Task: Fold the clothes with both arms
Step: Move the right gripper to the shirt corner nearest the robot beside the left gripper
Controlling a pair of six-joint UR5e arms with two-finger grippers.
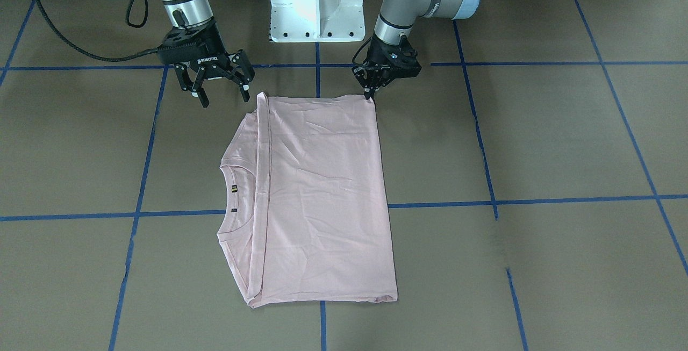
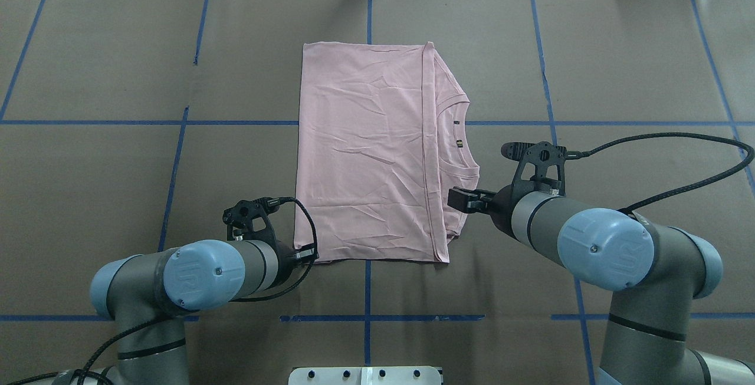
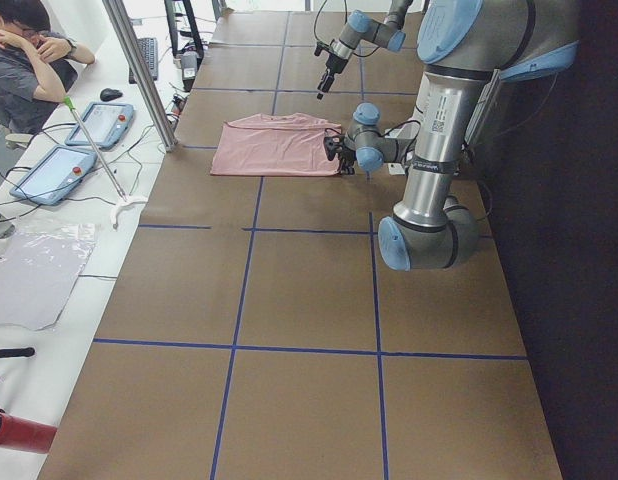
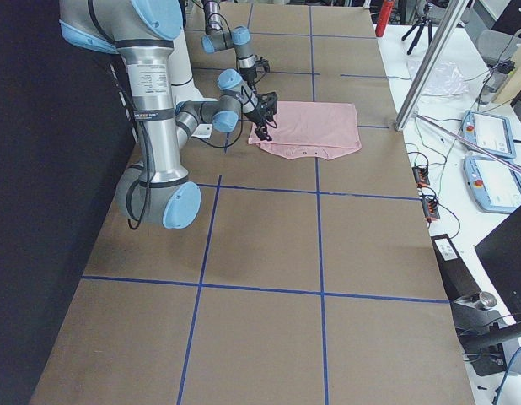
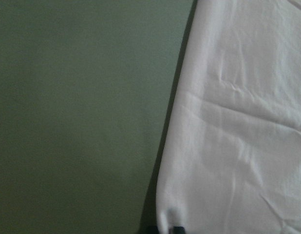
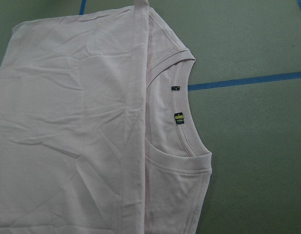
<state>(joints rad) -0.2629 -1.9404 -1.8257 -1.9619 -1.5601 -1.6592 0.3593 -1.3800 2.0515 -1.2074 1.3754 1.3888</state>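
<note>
Nearest the robot-side edge, the left gripper [image 1: 370, 93] has its fingers together, apparently pinched on a near corner of the T-shirt [image 1: 322, 195] (a thin bite). The right gripper [image 1: 221, 92] hangs w/ fingers apart, just off the other near corner, not touching. Risk: a one-sided lift skews the fold, or the corner slips out. The shirt lies flat mid-worktop [image 1: 537, 141], collar [image 1: 228, 200] toward the right edge. There's open room to both side edges, less toward the far edge.
</note>
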